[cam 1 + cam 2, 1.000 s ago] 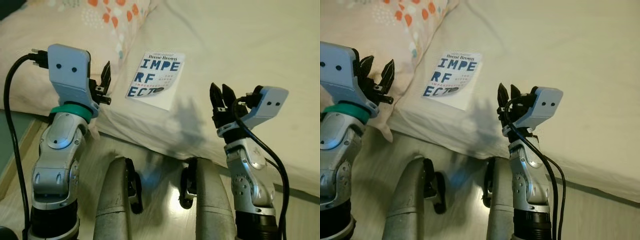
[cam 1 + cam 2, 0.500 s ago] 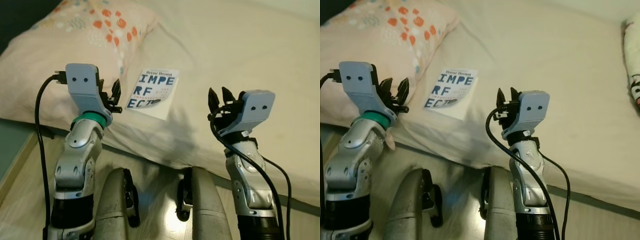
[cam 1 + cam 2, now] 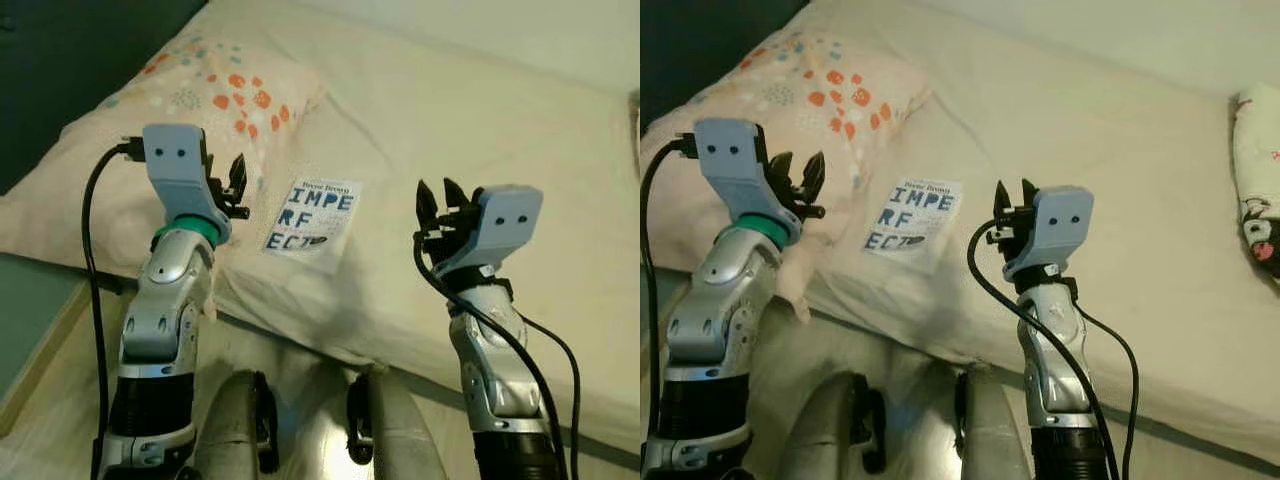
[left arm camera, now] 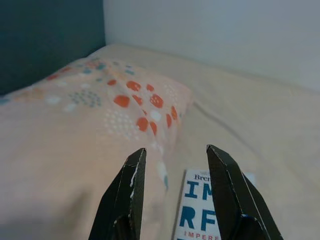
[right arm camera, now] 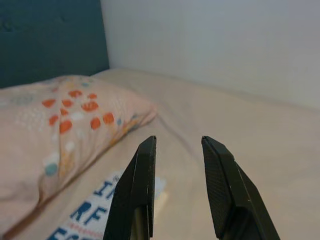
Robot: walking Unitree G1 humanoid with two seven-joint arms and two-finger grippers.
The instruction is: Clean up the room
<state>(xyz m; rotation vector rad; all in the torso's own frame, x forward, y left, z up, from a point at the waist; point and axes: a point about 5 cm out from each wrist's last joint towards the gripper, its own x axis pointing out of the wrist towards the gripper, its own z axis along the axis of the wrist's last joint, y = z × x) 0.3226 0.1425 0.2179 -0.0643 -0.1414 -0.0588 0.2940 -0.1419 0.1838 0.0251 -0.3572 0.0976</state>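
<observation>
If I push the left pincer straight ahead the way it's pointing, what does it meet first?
Probably the spotted pillow: the open left pincer points along its near edge, with the book just below the line. Depth is unclear, so it may skim above both.

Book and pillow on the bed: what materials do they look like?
Book: likely a paperback, smooth white printed cover, thin and lying flat on the sheet. Pillow: soft woven fabric, matte, pale pink with orange and teal dots; it puffs and creases. Filling can't be told.

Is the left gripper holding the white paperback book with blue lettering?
No, the left gripper hovers open above the pillow's edge while the white paperback book lies flat on the bed.
</observation>
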